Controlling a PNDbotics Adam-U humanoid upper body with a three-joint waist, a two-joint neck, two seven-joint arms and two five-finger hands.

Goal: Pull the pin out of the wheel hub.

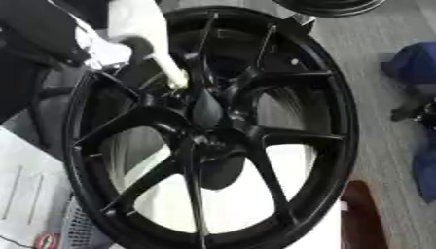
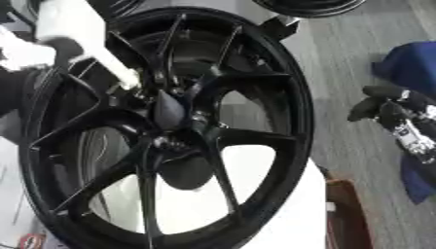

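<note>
Your left robot hand [image 1: 136, 29] comes in from the upper left, white-covered, and seems to pinch the pale pin [image 1: 173, 74], which slants down-right into the wheel hub [image 1: 204, 141]. Pull back up-left along that axis. Your right robot hand [image 2: 388, 109] hangs curled and empty, well right of the wheel.

The left hand [image 1: 140, 29] reaches in from the upper left of the frame, holding the pale pin, which points downward. The right hand [image 2: 383, 109], dark, shows at the right edge, fingers curled.
</note>
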